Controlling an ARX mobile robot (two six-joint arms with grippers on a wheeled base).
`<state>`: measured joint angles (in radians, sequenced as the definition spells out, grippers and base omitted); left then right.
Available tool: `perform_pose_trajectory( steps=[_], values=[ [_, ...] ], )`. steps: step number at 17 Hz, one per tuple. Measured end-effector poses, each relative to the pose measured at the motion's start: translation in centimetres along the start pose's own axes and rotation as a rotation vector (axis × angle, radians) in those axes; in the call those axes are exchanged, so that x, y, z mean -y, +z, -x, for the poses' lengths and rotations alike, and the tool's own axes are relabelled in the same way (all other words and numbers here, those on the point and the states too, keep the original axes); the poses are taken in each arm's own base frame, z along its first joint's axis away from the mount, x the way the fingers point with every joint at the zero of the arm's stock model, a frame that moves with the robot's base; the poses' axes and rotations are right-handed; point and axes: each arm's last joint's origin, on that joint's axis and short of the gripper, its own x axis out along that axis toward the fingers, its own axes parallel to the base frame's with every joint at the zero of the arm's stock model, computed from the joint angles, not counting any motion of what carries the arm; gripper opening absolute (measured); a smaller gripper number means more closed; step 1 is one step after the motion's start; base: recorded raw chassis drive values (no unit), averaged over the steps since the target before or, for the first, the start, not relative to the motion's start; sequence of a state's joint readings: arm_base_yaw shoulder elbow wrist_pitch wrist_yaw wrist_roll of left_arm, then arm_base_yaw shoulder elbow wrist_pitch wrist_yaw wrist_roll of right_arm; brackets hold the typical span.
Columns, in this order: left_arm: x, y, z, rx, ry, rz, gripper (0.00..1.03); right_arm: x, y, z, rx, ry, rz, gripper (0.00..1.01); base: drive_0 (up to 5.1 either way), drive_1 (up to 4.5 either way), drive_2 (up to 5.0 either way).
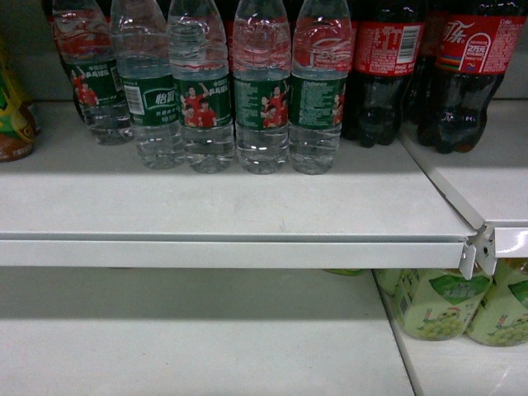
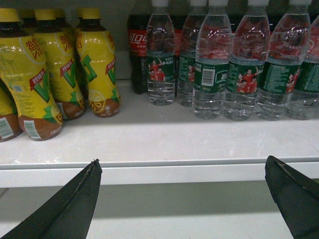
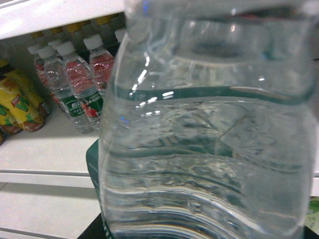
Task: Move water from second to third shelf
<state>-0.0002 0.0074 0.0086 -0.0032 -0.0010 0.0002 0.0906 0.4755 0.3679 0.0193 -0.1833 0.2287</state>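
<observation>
One clear ribbed plastic water bottle point(image 3: 209, 134) fills the right wrist view, apparently gripped by the right gripper, fingers hidden. Left gripper point(image 2: 182, 199) spread wide, before the white shelf edge point(image 2: 159, 174). Behind that edge: green-labelled water bottles point(image 1: 206, 91).

Head view: five water bottles point(image 1: 261, 91) in front row, two cola bottles point(image 1: 388, 70), two green grape-drink bottles point(image 1: 437, 301). Left wrist view: three yellow lemon-tea bottles point(image 2: 97, 62) in front.

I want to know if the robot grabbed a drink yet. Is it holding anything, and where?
The right gripper holds a water bottle, which fills its camera view; where it grips is hidden. The left gripper is open and empty.
</observation>
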Motion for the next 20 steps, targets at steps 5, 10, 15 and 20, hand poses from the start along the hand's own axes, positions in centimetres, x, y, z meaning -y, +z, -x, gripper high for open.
perform_pose_trajectory(
  steps=[5, 10, 15, 20],
  values=[
    [0.0, 0.01, 0.0, 0.0, 0.0, 0.0, 0.98, 0.0, 0.0, 0.0, 0.0, 0.0, 0.0, 0.42, 0.0, 0.0, 0.0],
    [0.0, 0.01, 0.0, 0.0, 0.0, 0.0, 0.98, 0.0, 0.0, 0.0, 0.0, 0.0, 0.0, 0.42, 0.0, 0.0, 0.0],
    [0.0, -0.01, 0.0, -0.002, 0.001, 0.001, 0.98, 0.03, -0.1, -0.02, -0.005, -0.001, -0.003, 0.42, 0.0, 0.0, 0.0],
    [0.0, 0.0, 0.0, -0.001, 0.0, 0.0, 0.98, 0.01, -0.04, -0.01, 0.0, 0.0, -0.008, 0.42, 0.0, 0.0, 0.0]
  ],
)
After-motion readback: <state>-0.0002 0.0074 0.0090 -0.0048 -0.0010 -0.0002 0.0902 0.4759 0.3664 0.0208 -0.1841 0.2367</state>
